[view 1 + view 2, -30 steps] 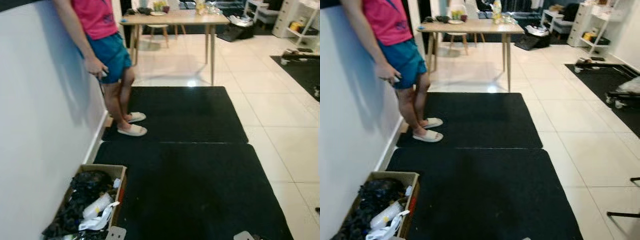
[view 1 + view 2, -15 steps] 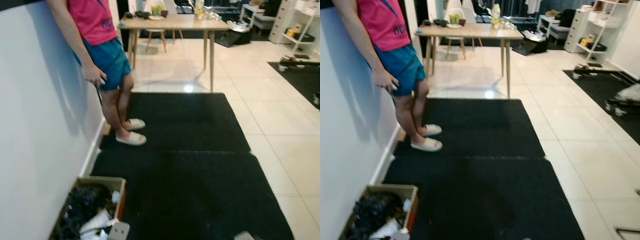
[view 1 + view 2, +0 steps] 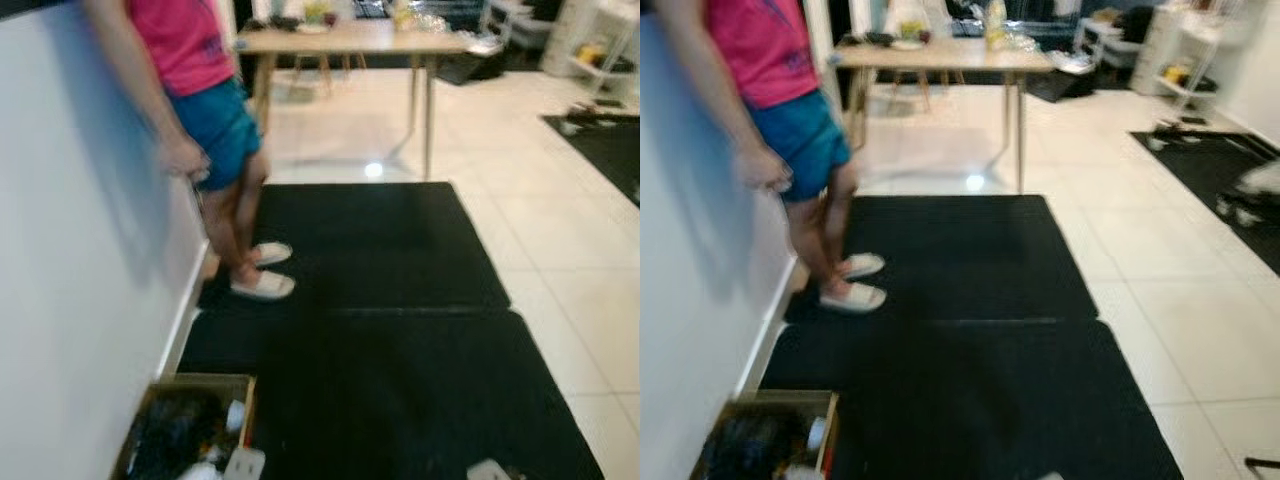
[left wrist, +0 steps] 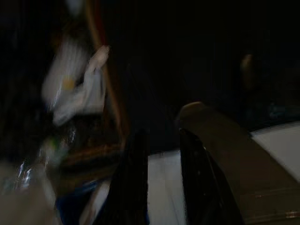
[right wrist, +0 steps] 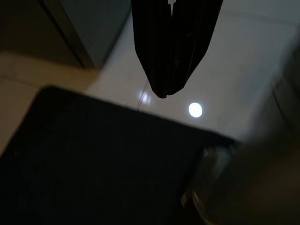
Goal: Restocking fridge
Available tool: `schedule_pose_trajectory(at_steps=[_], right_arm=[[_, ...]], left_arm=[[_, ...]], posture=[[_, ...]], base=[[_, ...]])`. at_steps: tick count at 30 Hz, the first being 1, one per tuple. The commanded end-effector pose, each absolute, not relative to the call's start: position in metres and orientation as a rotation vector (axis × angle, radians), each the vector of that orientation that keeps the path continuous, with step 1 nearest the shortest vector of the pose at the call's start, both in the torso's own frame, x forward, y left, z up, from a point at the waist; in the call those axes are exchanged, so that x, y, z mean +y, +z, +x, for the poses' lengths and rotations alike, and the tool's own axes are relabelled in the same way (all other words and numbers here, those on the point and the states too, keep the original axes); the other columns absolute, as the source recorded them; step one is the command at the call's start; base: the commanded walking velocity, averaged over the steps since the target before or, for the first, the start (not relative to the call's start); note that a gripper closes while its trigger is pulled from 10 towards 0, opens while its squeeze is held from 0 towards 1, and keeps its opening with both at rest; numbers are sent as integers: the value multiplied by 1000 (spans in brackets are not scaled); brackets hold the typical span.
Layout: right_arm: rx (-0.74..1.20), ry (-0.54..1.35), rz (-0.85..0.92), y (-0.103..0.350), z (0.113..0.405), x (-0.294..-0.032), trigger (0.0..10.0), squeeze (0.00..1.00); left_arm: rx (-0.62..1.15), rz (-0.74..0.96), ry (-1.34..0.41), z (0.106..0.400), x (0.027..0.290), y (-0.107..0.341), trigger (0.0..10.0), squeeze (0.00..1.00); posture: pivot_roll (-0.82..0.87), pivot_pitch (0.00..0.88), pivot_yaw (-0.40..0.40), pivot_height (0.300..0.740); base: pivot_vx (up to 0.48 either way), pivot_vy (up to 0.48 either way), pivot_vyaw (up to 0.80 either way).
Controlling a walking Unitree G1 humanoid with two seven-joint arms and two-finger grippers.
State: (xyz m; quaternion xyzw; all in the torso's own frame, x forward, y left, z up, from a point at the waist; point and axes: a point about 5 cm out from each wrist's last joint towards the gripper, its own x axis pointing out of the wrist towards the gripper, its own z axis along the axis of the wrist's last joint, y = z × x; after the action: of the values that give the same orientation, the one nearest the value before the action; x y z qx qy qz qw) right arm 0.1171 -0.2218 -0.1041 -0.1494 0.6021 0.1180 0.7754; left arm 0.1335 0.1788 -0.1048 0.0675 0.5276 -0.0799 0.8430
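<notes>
Closer now, our view has slid along the black mats (image 3: 390,330); the cardboard box (image 3: 190,432) sits at the near mat's left corner by the wall (image 3: 80,300). Ahead, a person (image 3: 205,120) leans there. Our right gripper (image 5: 169,89) hangs pinched closed, the left gripper (image 4: 161,154) slightly parted. We see no fridge.

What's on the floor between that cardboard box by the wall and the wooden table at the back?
Two black mats laid end to end, then bare pale tile, in both eye views. A person stands at the far mat's wall-side edge.
</notes>
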Motion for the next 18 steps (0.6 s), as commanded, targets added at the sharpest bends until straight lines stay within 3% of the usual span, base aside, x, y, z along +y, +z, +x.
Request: schedule_pose_trajectory(at_steps=[1,4,18], right_arm=[[1287,262,-332,-103,123,-219,10000,0],[1284,255,-335,-103,123,-220,10000,0],[1276,254,-338,-103,124,-220,10000,0]], left_arm=[[1174,143,-178,118,179,-110,10000,0],[1173,143,-178,118,179,-110,10000,0],[1173,144,-179,118,179,-110,10000,0]], posture=[[-1,0,-33,740],[-1,0,-33,740],[0,0,-34,740]], base=[[281,0,-788],[282,0,-679],[283,0,0]])
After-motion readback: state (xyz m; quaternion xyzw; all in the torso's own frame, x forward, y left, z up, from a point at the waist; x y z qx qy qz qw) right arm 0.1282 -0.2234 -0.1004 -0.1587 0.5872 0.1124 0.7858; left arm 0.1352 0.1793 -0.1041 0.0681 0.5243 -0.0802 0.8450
